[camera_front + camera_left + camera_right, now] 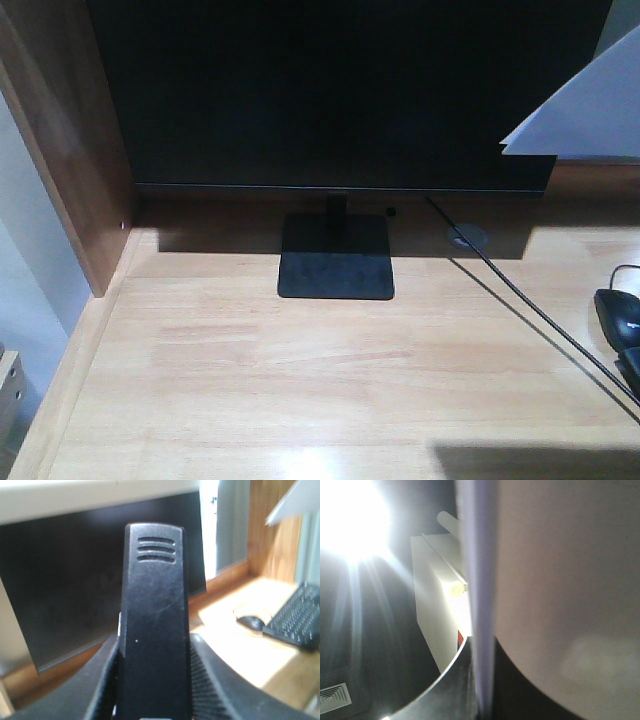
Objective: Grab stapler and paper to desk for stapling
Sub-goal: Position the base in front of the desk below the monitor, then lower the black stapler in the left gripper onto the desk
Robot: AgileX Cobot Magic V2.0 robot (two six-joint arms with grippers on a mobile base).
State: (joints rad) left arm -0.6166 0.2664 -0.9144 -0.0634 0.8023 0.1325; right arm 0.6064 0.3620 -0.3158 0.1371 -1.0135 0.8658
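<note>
Left gripper (155, 690) is clamped tight on the stapler (155, 610), held out in front of the monitor (75, 580). Right gripper (482, 695) pinches the paper (590, 100), and the sheet is aloft at the monitor's right edge, above the desk (300, 370). Mouse (250, 622) and keyboard (297, 617) lie right of the monitor.
</note>
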